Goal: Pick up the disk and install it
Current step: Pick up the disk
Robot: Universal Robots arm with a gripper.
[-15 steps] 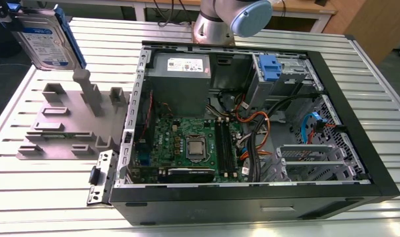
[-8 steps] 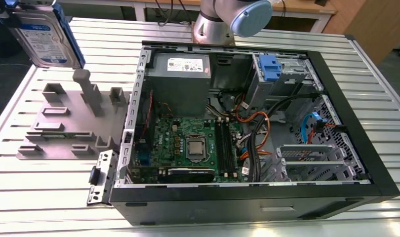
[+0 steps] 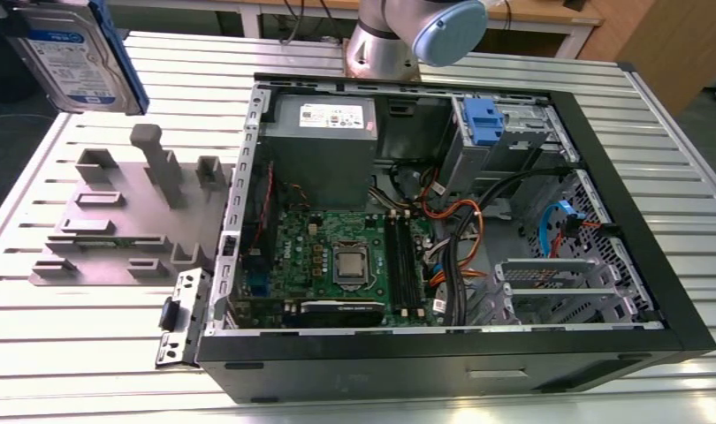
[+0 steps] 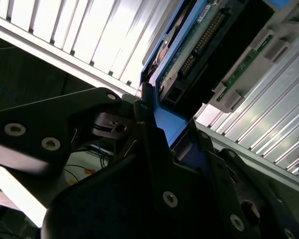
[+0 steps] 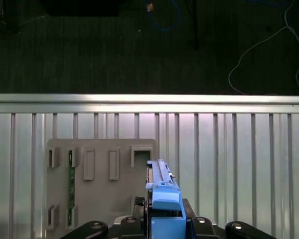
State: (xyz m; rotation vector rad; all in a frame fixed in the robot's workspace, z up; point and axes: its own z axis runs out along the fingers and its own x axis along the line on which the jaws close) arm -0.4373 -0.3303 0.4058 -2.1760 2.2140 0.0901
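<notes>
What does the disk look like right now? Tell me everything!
The disk is a flat silver metal slab with a white-and-blue label, framed in blue plastic. Its other face shows a green circuit board in the second wrist view. The gripper is shut on one end of the blue frame, clamping it from both sides. The disk hangs above the table at the exterior view's left, nearly upright.
</notes>
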